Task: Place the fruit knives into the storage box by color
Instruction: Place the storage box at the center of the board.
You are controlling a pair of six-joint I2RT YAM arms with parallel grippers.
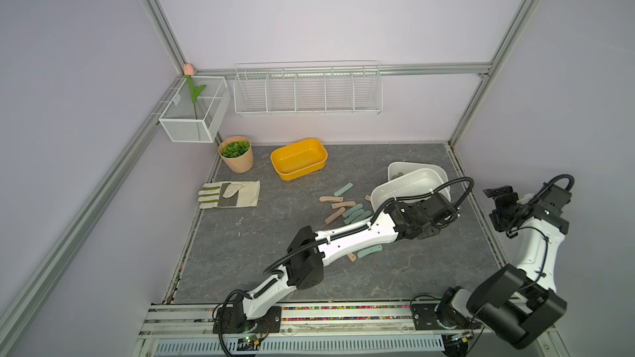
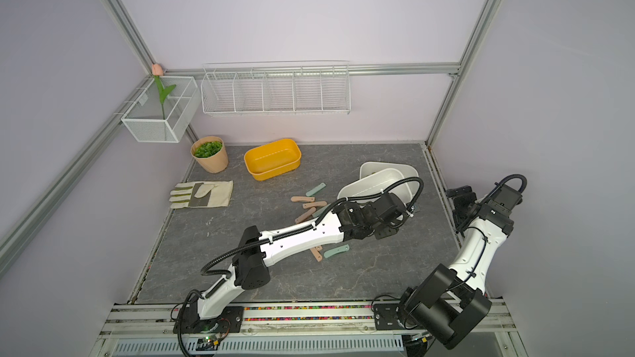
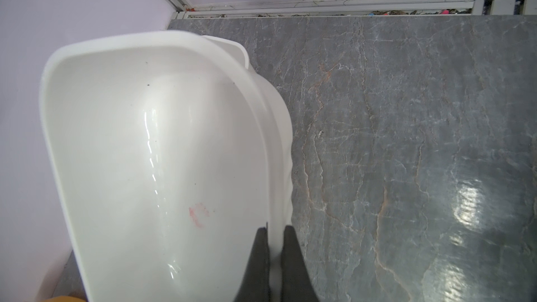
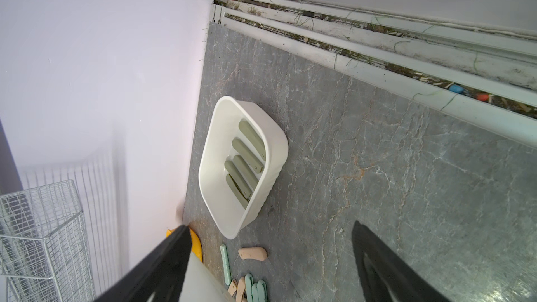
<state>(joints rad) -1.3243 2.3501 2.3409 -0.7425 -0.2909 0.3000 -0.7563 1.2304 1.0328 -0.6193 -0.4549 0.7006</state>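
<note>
My left gripper is shut on the side wall of a white storage box, one finger inside and one outside. This box hangs tilted above the table and shows nothing inside. Behind it a second white box stands on the table with several olive fruit knives in it. Peach-pink and pale mint fruit knives lie loose beside my left forearm, and two more lie at its near side. My right gripper hangs open and empty at the right edge.
A yellow box stands at the back, with a potted plant to its left. A work glove lies on the left of the grey table. Two wire baskets hang on the walls.
</note>
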